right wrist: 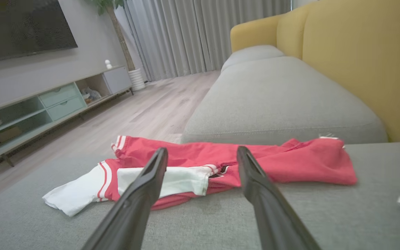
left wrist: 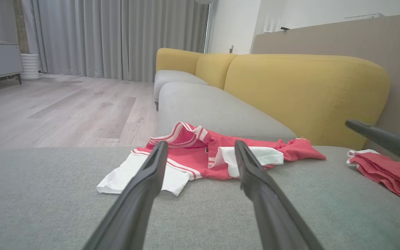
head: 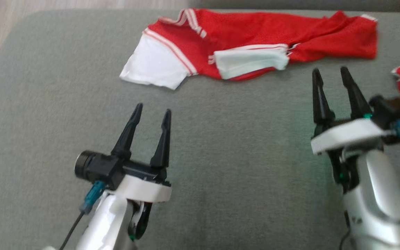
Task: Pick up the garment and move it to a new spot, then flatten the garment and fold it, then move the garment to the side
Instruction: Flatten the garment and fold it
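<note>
Left gripper (head: 153, 107) and right gripper (head: 330, 69) hover over the grey sofa cushion (head: 221, 156), fingers (head: 129, 128) spread wide and empty, the red-and-white garment (head: 255, 34) rumpled just beyond them: pick-up not yet begun, so next comes reaching forward and pinching cloth.

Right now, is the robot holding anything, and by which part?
Nothing. The left fingers and right fingers are open and empty; the crumpled red-and-white sports shirt lies untouched beyond them.
</note>
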